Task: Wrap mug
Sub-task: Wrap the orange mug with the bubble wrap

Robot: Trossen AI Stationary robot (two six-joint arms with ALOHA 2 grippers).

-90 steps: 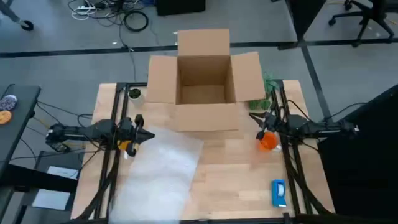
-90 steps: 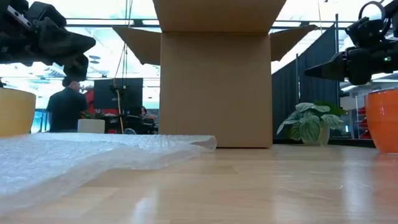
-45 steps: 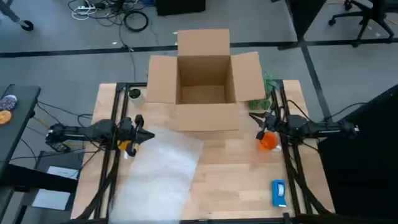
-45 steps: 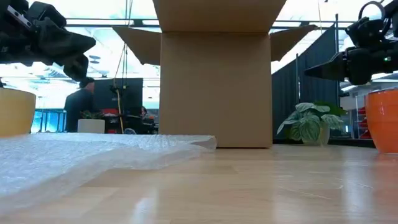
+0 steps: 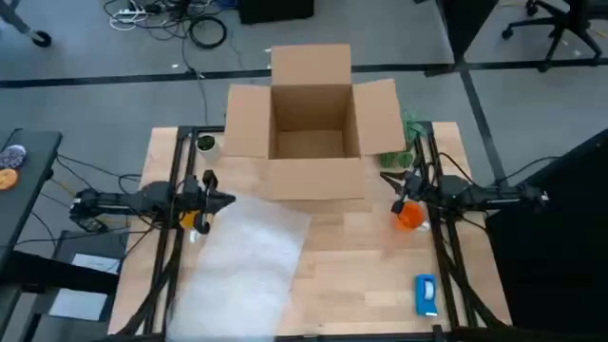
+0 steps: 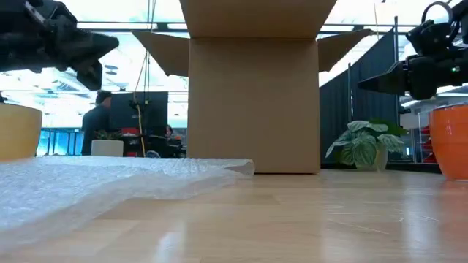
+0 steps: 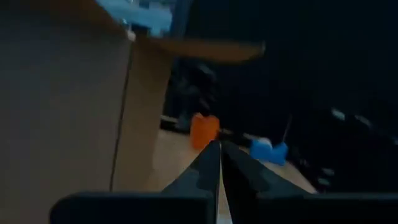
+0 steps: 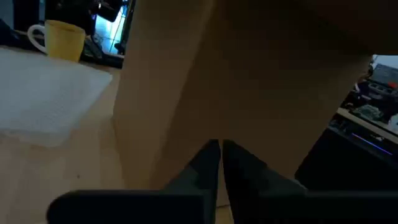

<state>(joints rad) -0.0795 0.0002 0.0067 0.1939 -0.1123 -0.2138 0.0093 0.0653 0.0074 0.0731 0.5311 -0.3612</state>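
Left gripper [image 5: 226, 199] hovering over bubble wrap [image 5: 249, 261], fingers pressed together, holding nothing. Right gripper [image 5: 388, 178] hanging just beside mug [image 5: 409, 216], fingers likewise closed, empty.

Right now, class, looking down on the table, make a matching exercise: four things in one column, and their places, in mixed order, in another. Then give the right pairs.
Things
1. orange mug
2. bubble wrap sheet
3. open cardboard box
4. blue-and-white object

Places
A. at the table's far edge, in the middle
B. near right corner of the table
C. right side, under the right gripper
D. near left part, spread flat by the left gripper

Pairs: 1-C, 2-D, 3-A, 4-B
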